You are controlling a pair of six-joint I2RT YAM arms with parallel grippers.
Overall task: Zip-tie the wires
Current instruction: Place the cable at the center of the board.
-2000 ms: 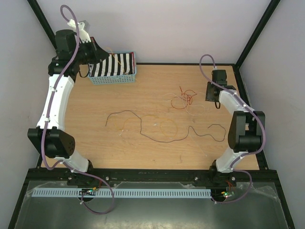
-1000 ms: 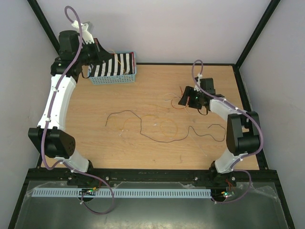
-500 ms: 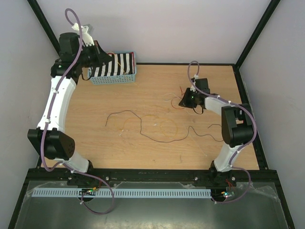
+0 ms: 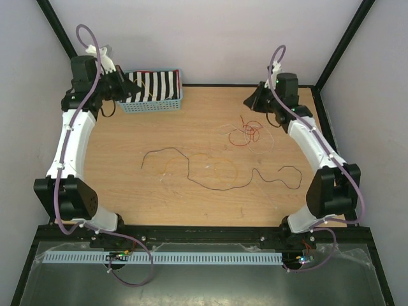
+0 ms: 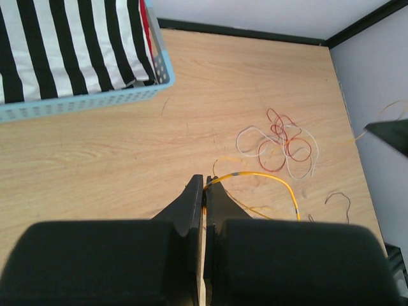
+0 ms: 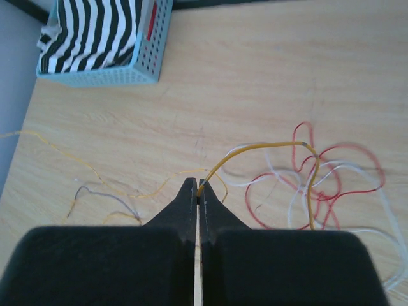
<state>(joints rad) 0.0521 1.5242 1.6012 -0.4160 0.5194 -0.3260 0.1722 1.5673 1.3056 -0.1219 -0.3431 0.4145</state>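
Top: wires (image 4: 247, 134) loose on table, red tangle far right, black one nearer. Left gripper (image 4: 120, 87) by far-left basket (image 4: 150, 106); right gripper (image 4: 252, 100) far right.
Left wrist: jaws closed, pinching yellow strand (image 5: 268, 176).
Right wrist: jaws closed, pinching orange strand (image 6: 255, 147) that runs into the tangle.

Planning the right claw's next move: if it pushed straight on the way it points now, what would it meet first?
Likely bare tabletop. The right claw, shut on an orange wire, aims between the blue basket and the red-and-white wire tangle; depth is unclear.
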